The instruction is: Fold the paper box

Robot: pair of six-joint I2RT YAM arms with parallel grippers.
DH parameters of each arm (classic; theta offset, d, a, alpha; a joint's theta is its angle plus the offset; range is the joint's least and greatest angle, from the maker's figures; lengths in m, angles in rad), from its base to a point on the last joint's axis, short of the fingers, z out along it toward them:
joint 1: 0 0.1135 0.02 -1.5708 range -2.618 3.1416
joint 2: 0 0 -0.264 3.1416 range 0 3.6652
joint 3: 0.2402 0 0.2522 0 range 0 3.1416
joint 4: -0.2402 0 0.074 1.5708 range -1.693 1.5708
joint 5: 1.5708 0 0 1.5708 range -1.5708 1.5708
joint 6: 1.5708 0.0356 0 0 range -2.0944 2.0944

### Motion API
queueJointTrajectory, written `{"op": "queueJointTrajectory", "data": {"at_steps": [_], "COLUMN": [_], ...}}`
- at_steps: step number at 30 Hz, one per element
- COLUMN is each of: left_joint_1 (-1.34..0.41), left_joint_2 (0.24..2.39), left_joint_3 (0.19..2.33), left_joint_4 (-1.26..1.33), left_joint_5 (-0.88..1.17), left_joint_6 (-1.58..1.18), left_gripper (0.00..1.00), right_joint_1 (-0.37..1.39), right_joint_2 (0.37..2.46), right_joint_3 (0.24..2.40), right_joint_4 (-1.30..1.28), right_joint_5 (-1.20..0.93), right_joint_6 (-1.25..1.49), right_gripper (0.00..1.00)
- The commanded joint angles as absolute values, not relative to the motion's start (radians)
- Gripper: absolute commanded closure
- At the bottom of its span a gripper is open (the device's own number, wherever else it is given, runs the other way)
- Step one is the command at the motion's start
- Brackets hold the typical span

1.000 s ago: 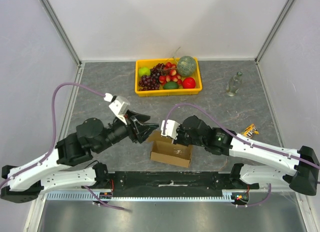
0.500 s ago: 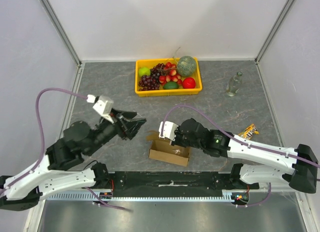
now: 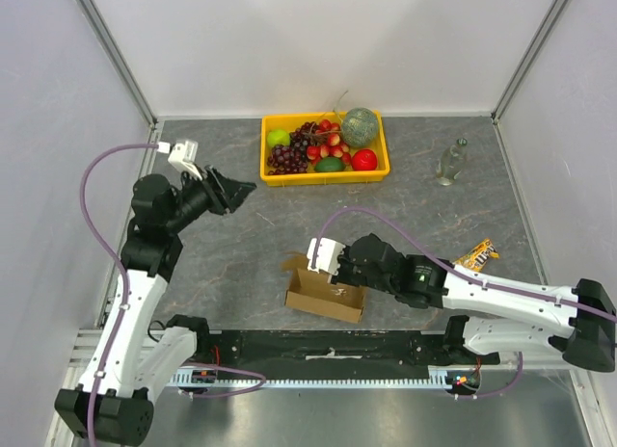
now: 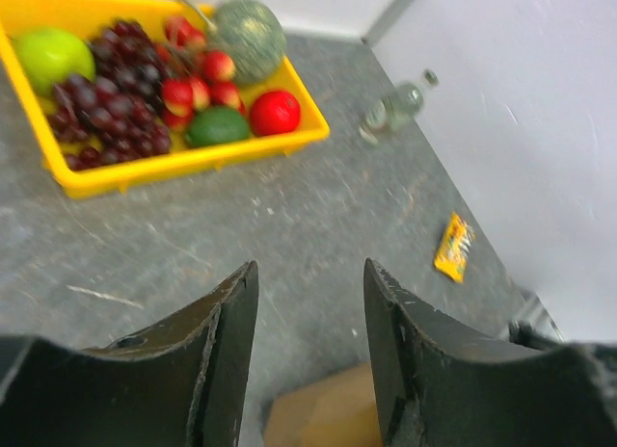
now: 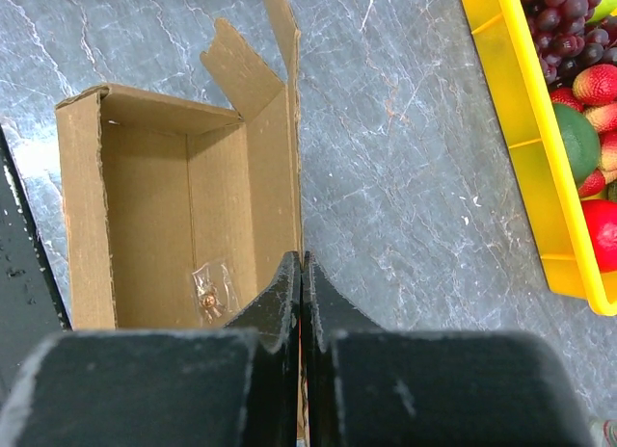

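Note:
The paper box (image 3: pixel 326 295) is a small brown cardboard box, open at the top, near the table's front edge. In the right wrist view the paper box (image 5: pixel 164 216) has its walls up, and one loose flap (image 5: pixel 246 62) stands at the far corner. A small clear bag (image 5: pixel 207 293) lies inside. My right gripper (image 5: pixel 302 257) is shut on the box's back wall, at the box's far side (image 3: pixel 335 277). My left gripper (image 3: pixel 239 188) hangs open and empty, far to the left and above the table. Its wrist view shows the gripper (image 4: pixel 310 270) with the box (image 4: pixel 328 418) well below.
A yellow crate (image 3: pixel 323 178) of fruit stands at the back middle, also in the wrist views (image 4: pixel 193 163) (image 5: pixel 525 129). A clear bottle (image 3: pixel 450 163) stands at the back right. A yellow snack packet (image 3: pixel 480 252) lies right of the box.
My left arm has swung down and back to the left, away from the box, its jaws a little narrower. The right gripper keeps its hold and the box has shifted slightly left.

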State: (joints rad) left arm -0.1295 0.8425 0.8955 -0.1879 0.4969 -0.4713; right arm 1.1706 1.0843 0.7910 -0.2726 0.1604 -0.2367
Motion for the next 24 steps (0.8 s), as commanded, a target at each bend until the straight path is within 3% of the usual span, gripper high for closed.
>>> {"op": "queueJointTrajectory", "data": {"at_steps": [1,10,24], "left_joint_1": [-0.124,-0.124,-0.126], "left_joint_2": [0.726,0.627,0.663], "left_joint_3": [0.81,0.609,0.485], "left_joint_4": [-0.165,-0.137,0.067], "left_joint_5": [0.672,0.676,0.687], "left_joint_6": [-0.499,-0.54,-0.595], "left_gripper": [0.46,0.46,0.48], "right_joint_1": [1.2,1.223,1.206], "right_joint_2": [1.112,1.124,1.089], "right_joint_3": [0.793,0.781,0.703], "right_joint_4": [-0.235,-0.204,0.027], "right_joint_5": [0.239,0.472,0.511], "right_joint_6": [-0.261,-0.339,-0.636], "right_gripper": [1.0,1.0,1.0]}}
